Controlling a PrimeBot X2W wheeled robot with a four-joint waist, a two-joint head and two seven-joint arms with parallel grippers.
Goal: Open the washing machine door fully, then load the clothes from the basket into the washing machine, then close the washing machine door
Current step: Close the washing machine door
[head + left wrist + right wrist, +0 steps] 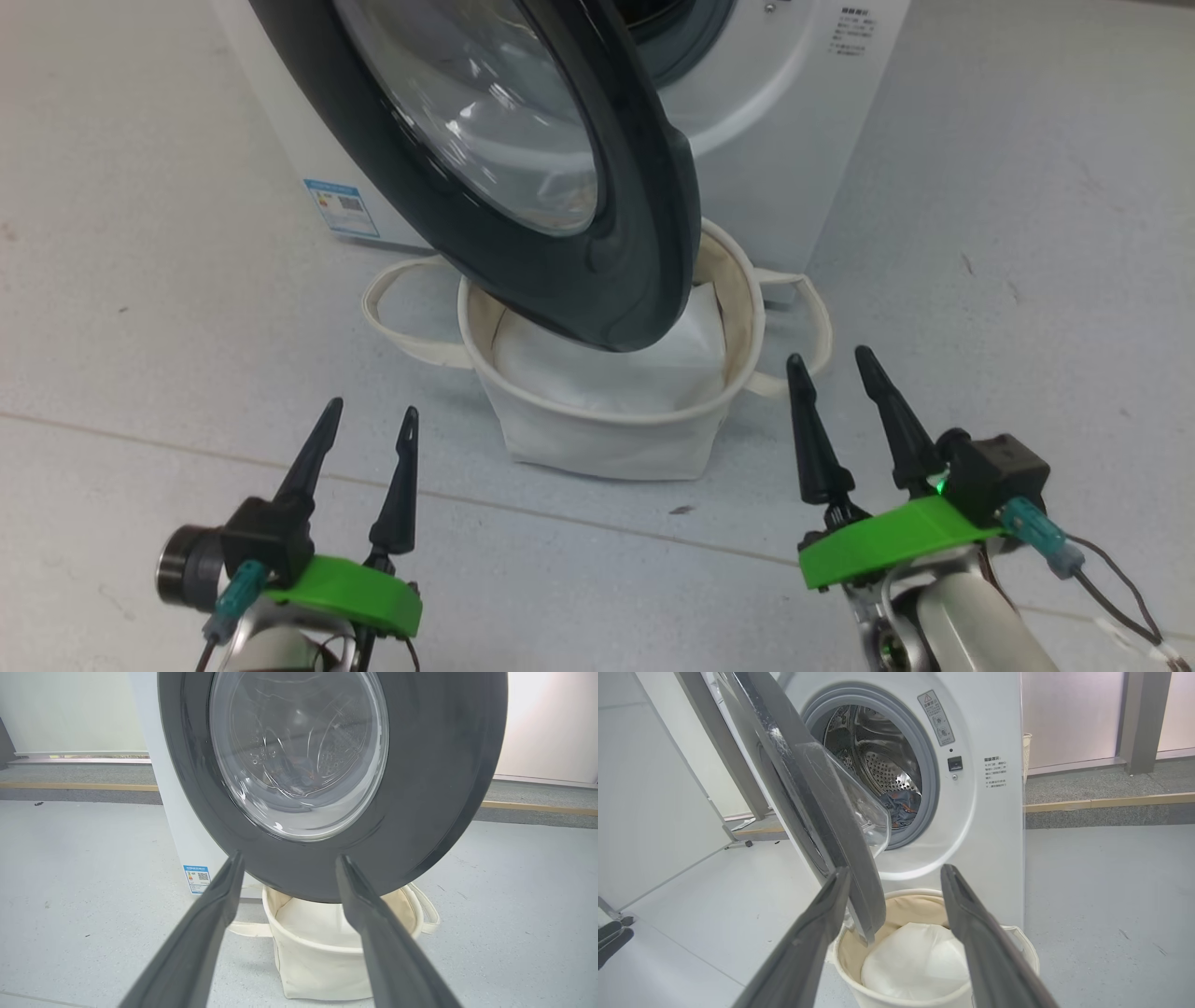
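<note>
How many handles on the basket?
2. One handle loops off the basket's left side, the other handle off its right. The door hides part of the rim.

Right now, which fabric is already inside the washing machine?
The blue patterned clothes, inside the washing machine; the plain white sheet lies in the basket.

Head camera looked down from above and behind the left gripper (pixel 373 408) and right gripper (pixel 827 355). Left wrist camera faced the door (pixel 420 788) squarely, close ahead of its gripper; right wrist camera saw it edge-on. All shared the basket (pixel 597 448).
</note>
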